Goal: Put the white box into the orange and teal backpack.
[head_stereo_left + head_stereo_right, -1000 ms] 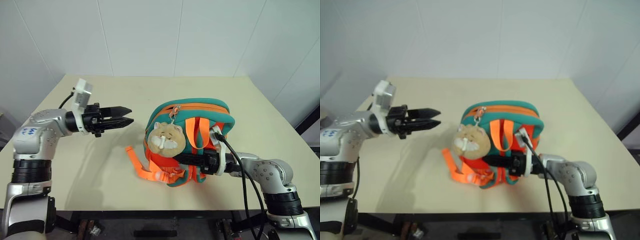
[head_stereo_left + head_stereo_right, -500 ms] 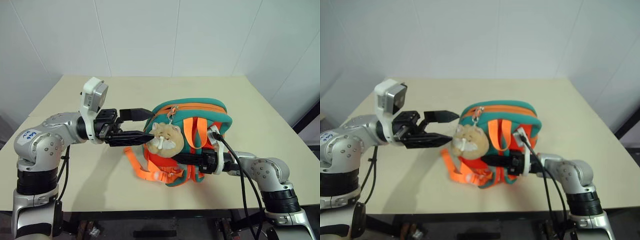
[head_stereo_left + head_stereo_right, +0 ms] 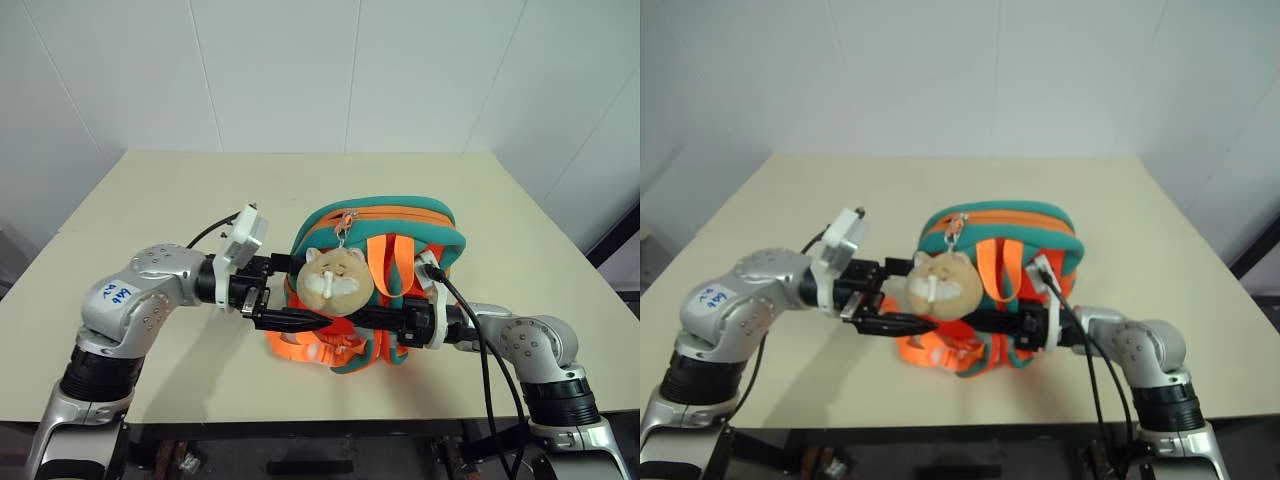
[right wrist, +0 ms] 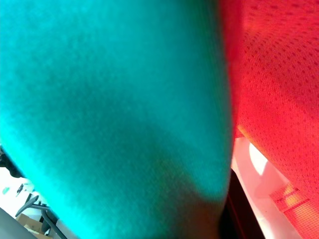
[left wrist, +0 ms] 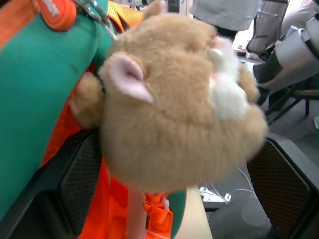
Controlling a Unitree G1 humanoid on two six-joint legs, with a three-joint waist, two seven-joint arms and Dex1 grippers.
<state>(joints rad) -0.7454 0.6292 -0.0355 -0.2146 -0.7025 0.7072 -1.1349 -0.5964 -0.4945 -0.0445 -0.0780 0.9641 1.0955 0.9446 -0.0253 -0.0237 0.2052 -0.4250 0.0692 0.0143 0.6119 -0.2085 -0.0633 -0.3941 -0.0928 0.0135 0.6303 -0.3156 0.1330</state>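
The orange and teal backpack (image 3: 385, 255) stands upright on the beige table (image 3: 150, 190), centre-right of the head views. Its zipper runs closed across the top edge, with an orange pull (image 3: 349, 217) at the upper left of the bag. Nothing can be seen of its contents, and the white box cannot be located in any view. A tan plush charm (image 3: 335, 281) with an animal face hangs from the zipper against the bag's front left. Two orange webbing straps (image 3: 391, 262) run down the front panel, and loose orange webbing (image 3: 300, 347) lies bunched on the table at the bag's lower left.

The left gripper (image 3: 293, 292) reaches in from the left of the frame, level, with its fingers spread wide. One finger sits above the charm's left side and the other (image 3: 290, 319) runs beneath it, so the charm sits between them. The left wrist view confirms this: the charm (image 5: 179, 99) sits between both black fingers (image 5: 75, 184), which stand apart on either side. Whether they press on it cannot be told.

The right gripper (image 3: 365, 318) comes in from the right of the frame, level, at the bag's lower front. Its fingers are closed together against the teal trim (image 4: 109, 114) and orange mesh; what they pinch cannot be told.

A white label with blue handwriting (image 3: 111, 293) sits on the left arm; the characters are not legible.
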